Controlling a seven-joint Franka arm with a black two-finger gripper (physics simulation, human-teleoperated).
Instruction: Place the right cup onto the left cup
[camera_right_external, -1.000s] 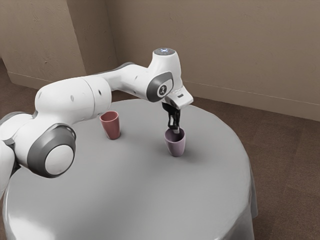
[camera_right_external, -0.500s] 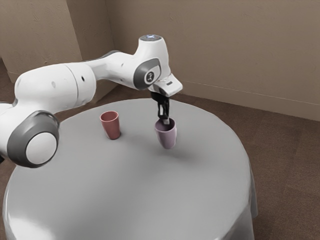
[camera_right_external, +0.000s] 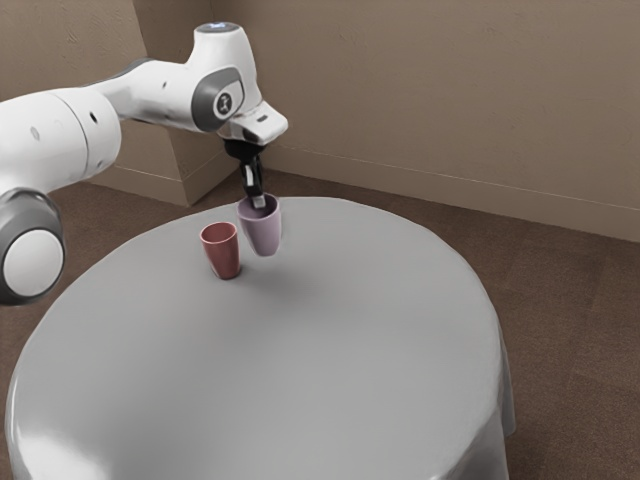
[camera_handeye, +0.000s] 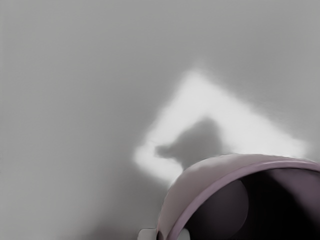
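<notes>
My gripper (camera_right_external: 256, 196) is shut on the rim of the purple cup (camera_right_external: 264, 232), one finger inside it and one outside, and holds it upright or nearly so above the table. Just to the exterior view's left of it, the red cup (camera_right_external: 224, 256) stands upright on the table with its mouth up. In the wrist view the purple cup (camera_handeye: 210, 172) shows its open mouth, and the tips of my gripper (camera_handeye: 167, 235) sit on both sides of its wall.
The round table (camera_right_external: 330, 370) has a grey cloth; its far edge runs behind the two cups. A brown wall (camera_right_external: 430, 110) stands beyond the table.
The purple cup has risen off the table in my gripper and travelled toward the exterior view's left, close to the red cup. The red cup has stayed where it was.
</notes>
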